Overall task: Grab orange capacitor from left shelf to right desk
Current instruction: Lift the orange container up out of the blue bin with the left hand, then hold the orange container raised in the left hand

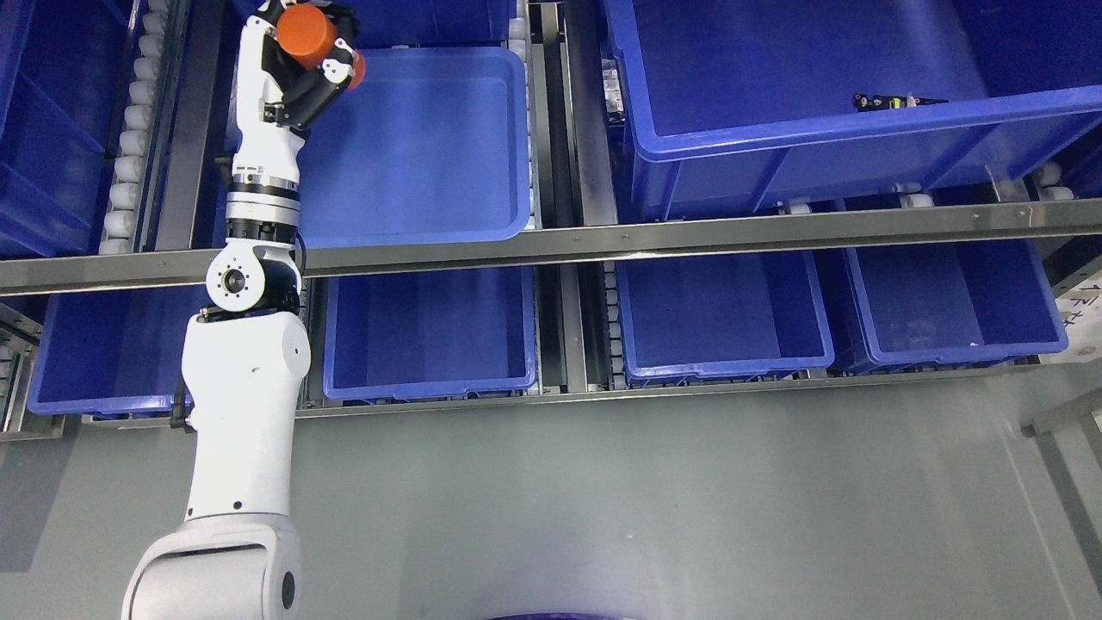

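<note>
No text can be read; the white label strip (1086, 303) at the right edge of the frame carries dark marks too small and tilted to make out

Orange capacitor (306, 31) bright against black fingers (331, 76) of left robot hand (310, 65). Arm (245, 387) glossy white, silver band at wrist. Bins (413, 146) uniform deep blue, plain, no pattern. Shelf rails (689, 232) brushed grey metal; rollers (129, 146) white. Floor (646, 499) flat pale grey. Small black part (895, 102) with yellow-green spot inside large bin, behind front rim.
</note>
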You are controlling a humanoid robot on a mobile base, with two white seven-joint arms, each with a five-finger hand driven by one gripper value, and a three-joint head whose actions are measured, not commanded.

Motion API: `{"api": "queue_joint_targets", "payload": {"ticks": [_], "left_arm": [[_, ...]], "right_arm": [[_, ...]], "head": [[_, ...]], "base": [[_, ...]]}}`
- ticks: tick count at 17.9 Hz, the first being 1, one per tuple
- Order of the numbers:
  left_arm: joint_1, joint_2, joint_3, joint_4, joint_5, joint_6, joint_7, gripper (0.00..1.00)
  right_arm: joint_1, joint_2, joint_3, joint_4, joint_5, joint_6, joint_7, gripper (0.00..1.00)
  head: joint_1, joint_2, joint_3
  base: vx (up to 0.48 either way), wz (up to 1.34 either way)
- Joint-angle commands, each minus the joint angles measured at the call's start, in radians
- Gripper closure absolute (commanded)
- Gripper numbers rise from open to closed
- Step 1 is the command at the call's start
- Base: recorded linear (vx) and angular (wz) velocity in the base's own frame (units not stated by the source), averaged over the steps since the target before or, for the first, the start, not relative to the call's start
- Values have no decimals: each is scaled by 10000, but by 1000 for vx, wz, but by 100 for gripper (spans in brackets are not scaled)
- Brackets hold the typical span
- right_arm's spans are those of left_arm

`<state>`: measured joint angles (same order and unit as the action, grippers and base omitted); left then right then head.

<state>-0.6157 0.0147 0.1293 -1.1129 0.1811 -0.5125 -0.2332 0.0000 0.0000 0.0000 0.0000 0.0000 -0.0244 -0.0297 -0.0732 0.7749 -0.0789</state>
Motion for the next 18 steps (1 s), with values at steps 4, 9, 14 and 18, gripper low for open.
{"api": "queue_joint_targets", "payload": {"ticks": [4, 9, 14, 18], "left_arm": [[358, 27, -679, -2062, 490, -567, 1810, 100], [1078, 27, -649, -2584, 490, -505, 1764, 100], [1172, 27, -388, -2769, 490, -505, 1749, 100], [1187, 27, -265, -2830, 490, -490, 1749, 100]], "right_arm": [[200, -175, -122, -174, 46, -1, 6, 0], [200, -175, -122, -174, 46, -1, 6, 0], [200, -175, -122, -174, 46, -1, 6, 0], [200, -175, -122, -174, 46, -1, 6, 0]], "head": [[0, 0, 0], [0, 0, 0], [0, 0, 0], [0, 0, 0]], "base": [[0, 0], [0, 0], [0, 0], [0, 0]]}}
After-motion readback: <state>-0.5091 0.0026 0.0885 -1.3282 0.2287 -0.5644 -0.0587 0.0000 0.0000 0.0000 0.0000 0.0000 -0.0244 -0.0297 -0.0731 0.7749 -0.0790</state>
